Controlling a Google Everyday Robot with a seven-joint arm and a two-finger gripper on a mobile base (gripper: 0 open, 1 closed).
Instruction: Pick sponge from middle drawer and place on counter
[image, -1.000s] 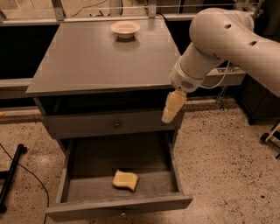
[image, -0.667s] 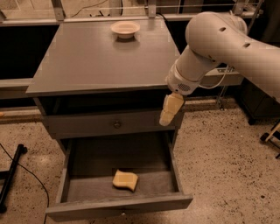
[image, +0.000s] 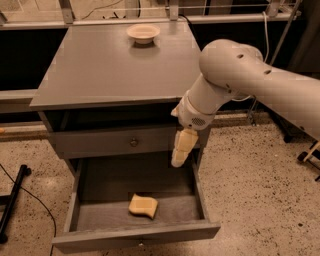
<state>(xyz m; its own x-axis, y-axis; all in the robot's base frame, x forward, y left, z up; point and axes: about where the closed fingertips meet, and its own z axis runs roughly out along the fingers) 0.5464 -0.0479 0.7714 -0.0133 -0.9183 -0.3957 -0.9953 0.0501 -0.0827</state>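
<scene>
The pale yellow sponge (image: 143, 206) lies on the ribbed floor of the open middle drawer (image: 102, 214), near its front and a little right of centre. My gripper (image: 179, 159) hangs from the white arm (image: 235, 75). It points down over the drawer's back right part, in front of the cabinet's right edge. It is above and to the right of the sponge, clear of it, and holds nothing I can see. The grey counter (image: 110, 70) spreads above.
A round cream bowl (image: 143, 33) stands at the back of the counter. The knobbed upper drawer (image: 134, 142) is closed. A black stand leg and cable (image: 12, 200) lie on the speckled floor at left. Dark furniture legs stand at right.
My arm has swung left and down, bringing the gripper from beside the cabinet's right corner to over the open drawer. The sponge has not moved.
</scene>
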